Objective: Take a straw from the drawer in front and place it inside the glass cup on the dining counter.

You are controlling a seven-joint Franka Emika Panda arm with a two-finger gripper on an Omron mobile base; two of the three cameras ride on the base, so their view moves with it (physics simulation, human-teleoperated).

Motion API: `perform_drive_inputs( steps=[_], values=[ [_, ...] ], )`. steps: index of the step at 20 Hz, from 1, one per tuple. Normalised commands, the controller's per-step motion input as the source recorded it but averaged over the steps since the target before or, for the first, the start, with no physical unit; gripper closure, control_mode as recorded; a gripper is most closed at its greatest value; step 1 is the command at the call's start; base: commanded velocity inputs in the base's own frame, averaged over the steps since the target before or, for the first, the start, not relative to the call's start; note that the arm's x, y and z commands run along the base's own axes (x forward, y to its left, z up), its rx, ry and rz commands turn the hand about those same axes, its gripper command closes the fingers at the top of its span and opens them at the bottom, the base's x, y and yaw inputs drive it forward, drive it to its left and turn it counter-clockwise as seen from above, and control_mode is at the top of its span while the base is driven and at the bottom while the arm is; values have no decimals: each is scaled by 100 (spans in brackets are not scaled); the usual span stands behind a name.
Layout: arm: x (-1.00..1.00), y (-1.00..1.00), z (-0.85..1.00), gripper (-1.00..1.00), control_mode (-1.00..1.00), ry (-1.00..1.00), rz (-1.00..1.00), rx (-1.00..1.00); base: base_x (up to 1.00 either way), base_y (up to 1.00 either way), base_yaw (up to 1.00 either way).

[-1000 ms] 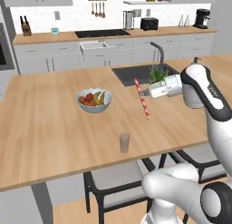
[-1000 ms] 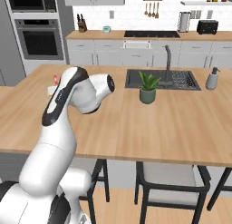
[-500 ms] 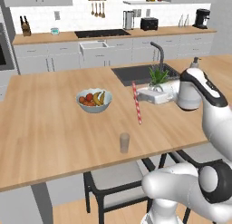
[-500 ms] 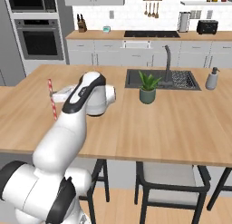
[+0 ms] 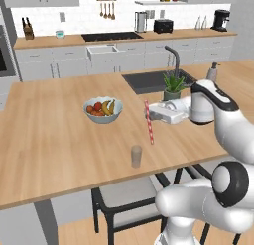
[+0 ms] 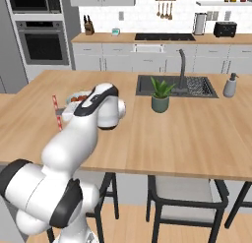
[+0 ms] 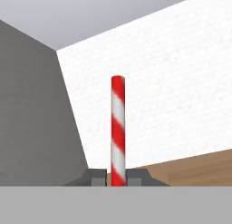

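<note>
Straw [image 5: 148, 122] now near upright in the clamped gripper [image 5: 152, 113]; a second ago it was tilted and further toward the sink side. It hangs over the dining counter [image 5: 49, 140], up-counter from the glass cup [image 5: 136, 155] near the front edge, not yet over it. Light wood top, fruit bowl [image 5: 102, 110] mid-counter, grey cabinets behind.

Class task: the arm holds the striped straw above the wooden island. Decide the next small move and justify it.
Probably carry the straw sideways toward the glass cup, then lower it. The pincer grips it nearly upright above the dining counter, and in the left base view its lower end sits beside the cup, not over it.
</note>
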Motion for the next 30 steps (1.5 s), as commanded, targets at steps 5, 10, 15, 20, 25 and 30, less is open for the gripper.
perform_drive_inputs(
  steps=[5, 10, 15, 20, 25, 30],
  values=[
    [0, 0, -31, 100, -100, 0, 12, 6, 0, 0, 0],
    [7, 0, -11, 100, -100, -3, 10, 8, 0, 0, 0],
    [22, 0, -4, 100, -100, -7, 9, 5, 0, 0, 0],
    [3, 0, -16, 100, -100, -7, 9, 1, 0, 0, 0],
    [0, 0, -14, 100, -100, -5, 8, 1, 0, 0, 0],
    [3, 0, -8, 100, -100, -3, 7, 3, 0, 0, 0]
  ],
)
